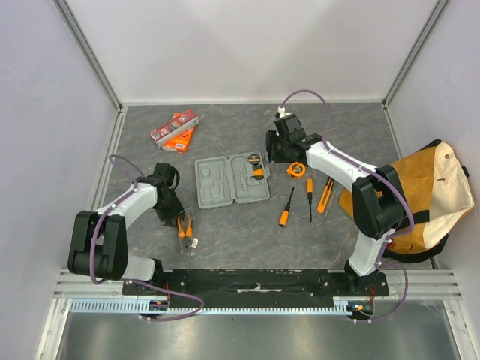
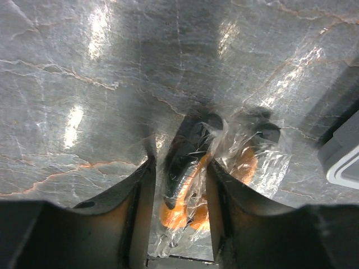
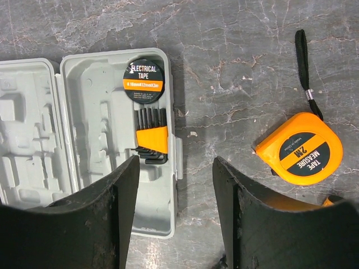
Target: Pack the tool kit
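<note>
A: Where's the case?
B: The case (image 1: 214, 187) lies open and flat in the middle of the table (image 1: 240, 240), both halves facing up. Its right half holds a tape roll (image 3: 143, 81) at the far end, with hex keys (image 3: 151, 137) just nearer than it.
A: And the left gripper?
B: The left gripper (image 2: 180, 163) is down off the case's near left corner, over the pliers (image 1: 186, 227), which lie in a clear wrap (image 2: 263, 162). The fingers (image 2: 140, 202) stand either side of one black-and-orange handle, close to it. I can't tell whether they pinch it or only straddle it.
A: The right one?
B: The right gripper (image 3: 175, 168) hangs over the case's right edge, fingers spread and holding nothing.
A: What's loose?
B: A tape measure (image 3: 300, 148) lies just right of the case and apart from it, with its black strap (image 3: 303, 61) trailing away. Further right and nearer than that, two screwdrivers (image 1: 286, 208) and a slim orange tool (image 1: 325, 196) lie side by side without touching.
A: Anything else?
B: Red packets (image 1: 175, 129) lie off the case's far left corner, and a tan bag (image 1: 427, 187) sits well off to the case's right.
</note>
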